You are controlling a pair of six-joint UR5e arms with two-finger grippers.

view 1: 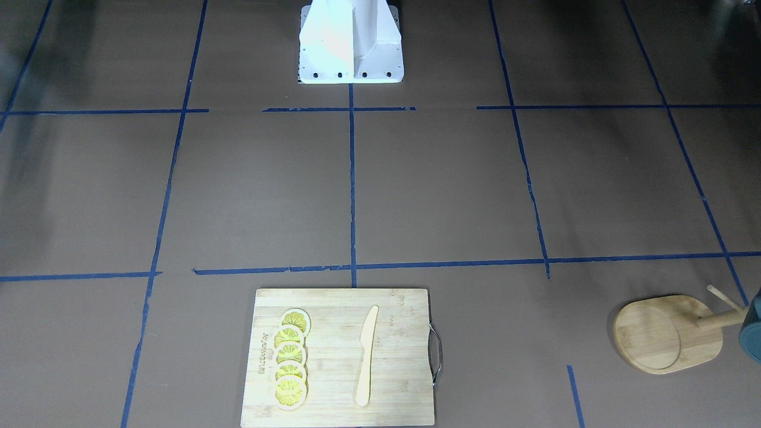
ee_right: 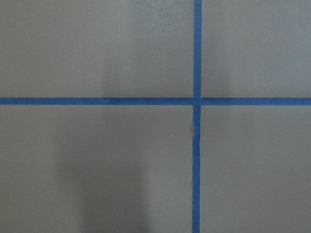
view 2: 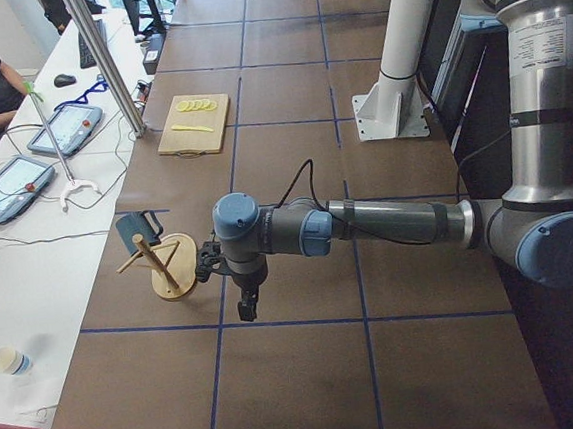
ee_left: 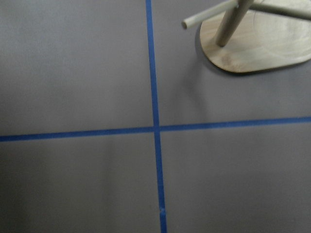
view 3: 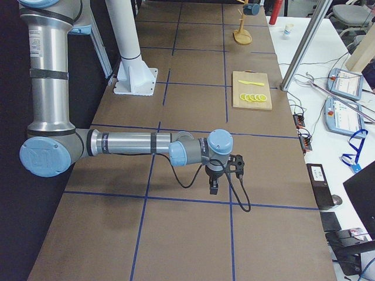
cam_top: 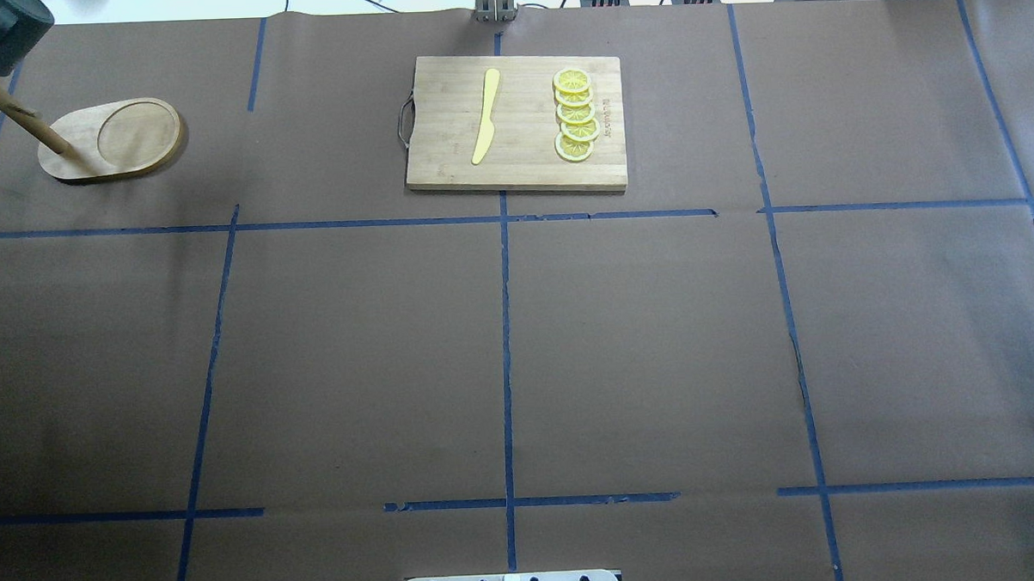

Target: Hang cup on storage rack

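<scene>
1. The cup [view 2: 130, 228] hangs on a peg of the rack [view 2: 175, 276].
2. The left gripper [view 2: 246, 304] hangs near the rack, not touching it. I cannot tell if its jaws are apart.
3. The right gripper [view 3: 214, 187] is far from the rack. I cannot tell about its jaws either.

My grey, blue-jointed right arm [view 3: 129, 143] stretches low over the brown paper table [view 3: 193, 246], with the black right gripper [view 3: 214, 187] pointing down near a blue tape line [view 3: 105, 195]. I cannot tell how its jaws stand. Far off, a small teal-grey cup [view 3: 252, 9] hangs at a peg of the light bamboo storage rack [view 3: 241, 34], beyond a rectangular bamboo cutting board [view 3: 252, 89].
</scene>
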